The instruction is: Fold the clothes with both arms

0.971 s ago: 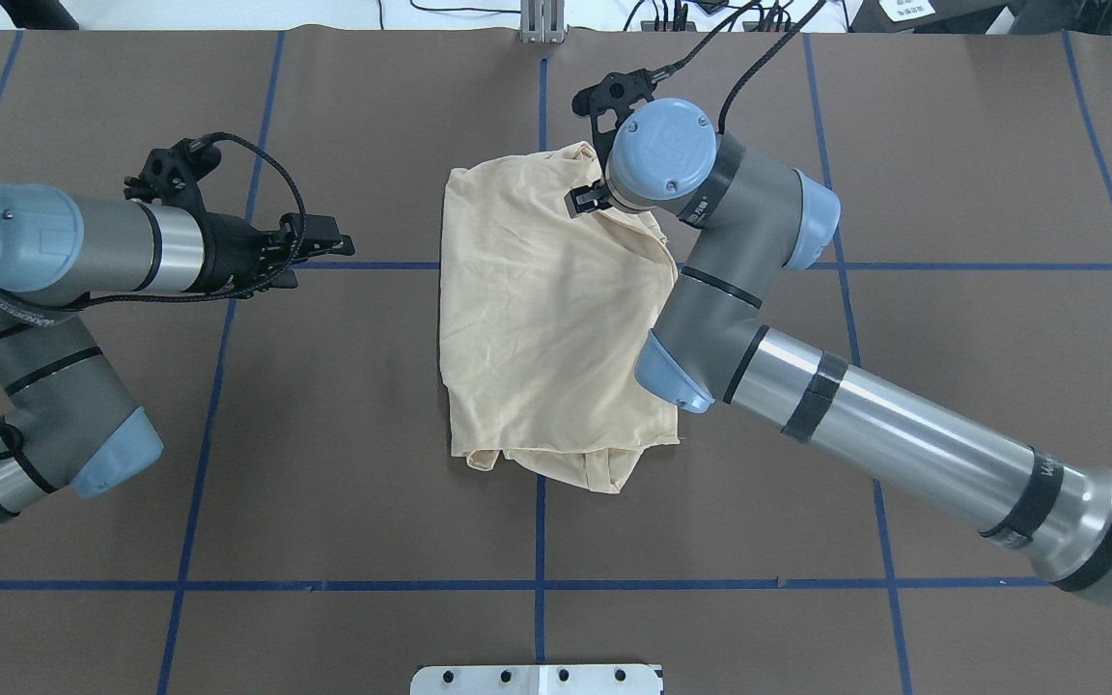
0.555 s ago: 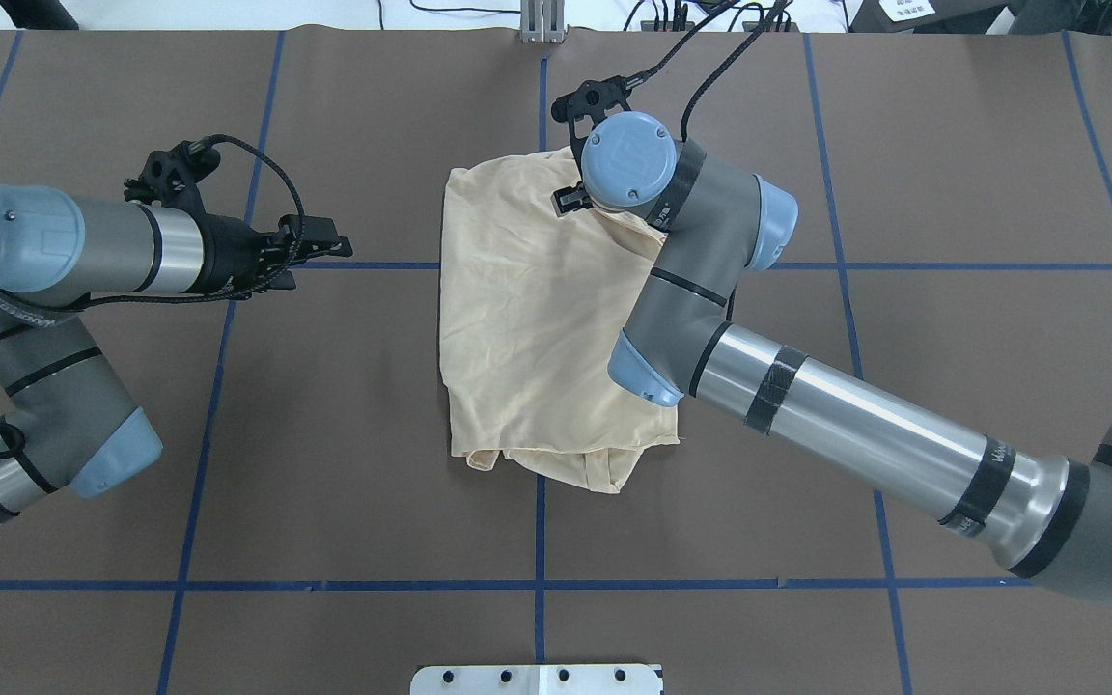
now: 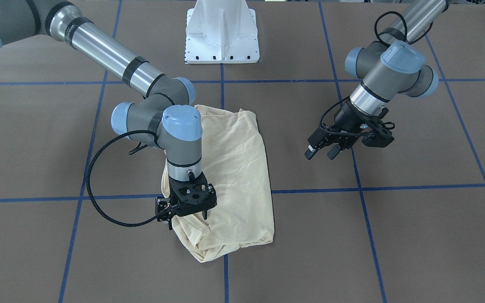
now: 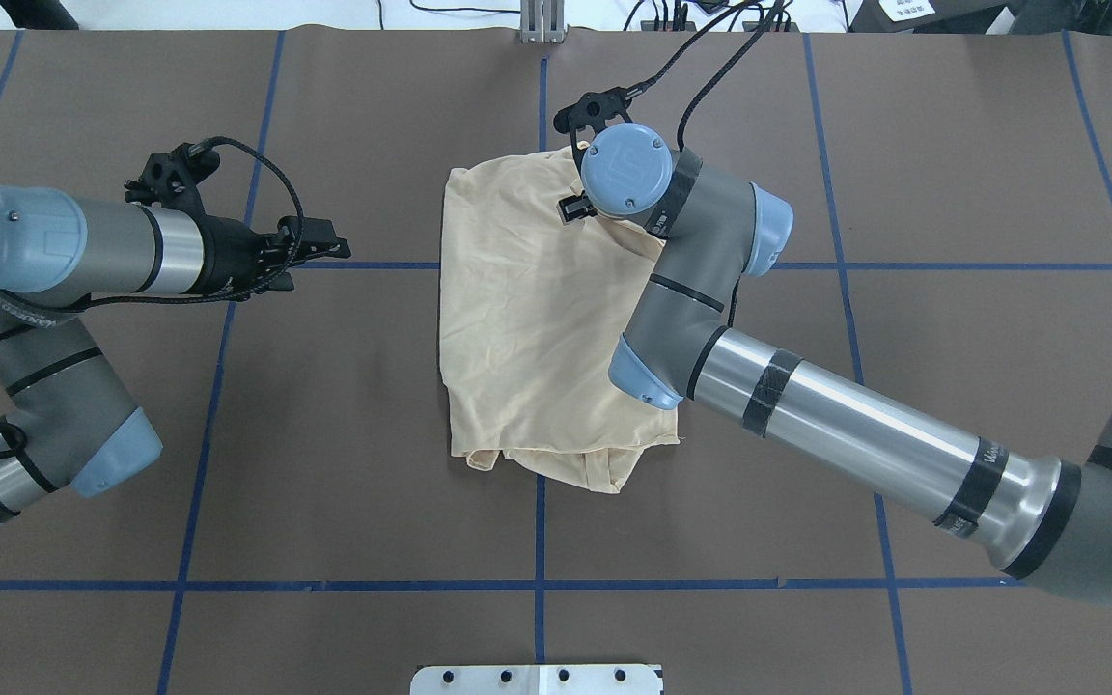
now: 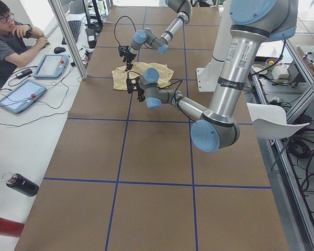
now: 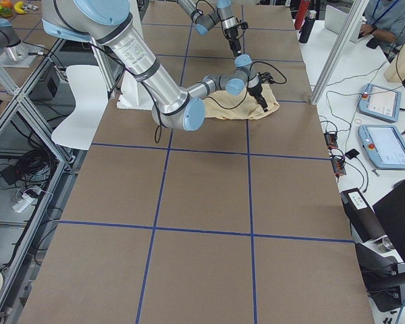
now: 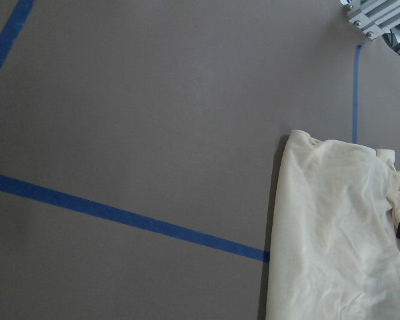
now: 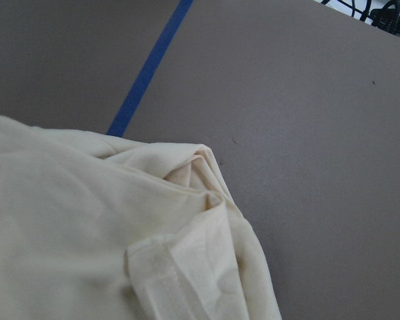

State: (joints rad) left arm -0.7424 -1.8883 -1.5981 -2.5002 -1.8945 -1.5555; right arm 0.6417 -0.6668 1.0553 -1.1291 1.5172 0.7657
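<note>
The folded shirt [image 4: 537, 319] lies lengthwise, running away from the robot.

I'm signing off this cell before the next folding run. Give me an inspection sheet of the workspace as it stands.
Surface: brown mat with a blue tape grid, lying flat.
Job's things: cream shirt folded into a rough rectangle at the centre, wrinkled.
Clutter: nothing seen.
Grippers: left gripper open, empty, raised and apart from the shirt; right gripper down at the shirt's bunched corner, open, not gripping it.
Cables: black cable hangs in a loop from the right wrist, beside the shirt.
Surroundings: white pedestal base; seated operator at a side desk.
</note>
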